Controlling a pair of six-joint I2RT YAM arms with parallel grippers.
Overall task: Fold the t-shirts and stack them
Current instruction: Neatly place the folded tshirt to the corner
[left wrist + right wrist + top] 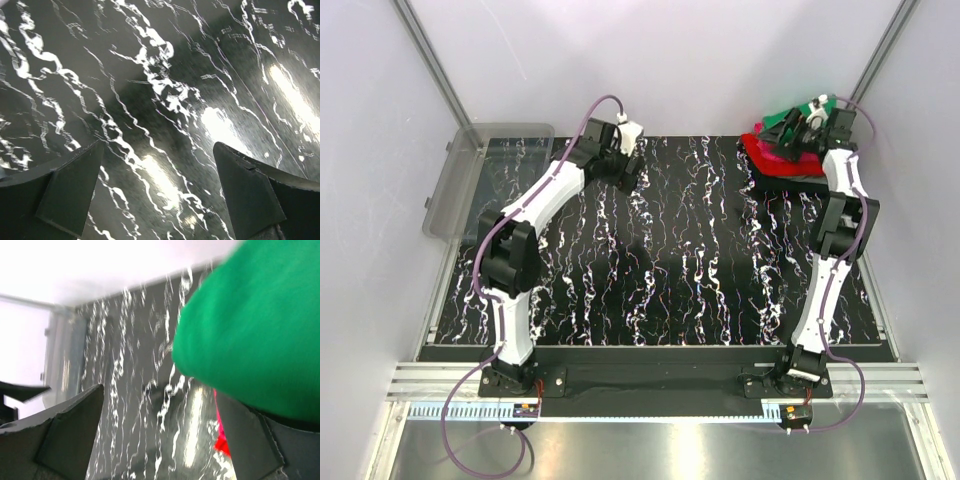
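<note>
The t-shirts lie in a stack at the back right corner of the mat: bright green [780, 119] on top, then magenta-pink [767, 141], red [758, 153] and black [790, 183] at the bottom. My right gripper [796, 132] hovers over the stack. In the right wrist view it [160, 432] is open, with the green shirt [260, 325] bulging over its right finger and slivers of pink [217, 412] and red [223, 444] below. My left gripper [628, 172] is at the back centre-left, open [157, 192] over bare mat, holding nothing.
A clear grey plastic bin [470, 180] stands at the back left, partly off the marbled black mat [670, 270]. White walls close in behind and at both sides. A metal rail [650, 385] runs along the near edge by the arm bases.
</note>
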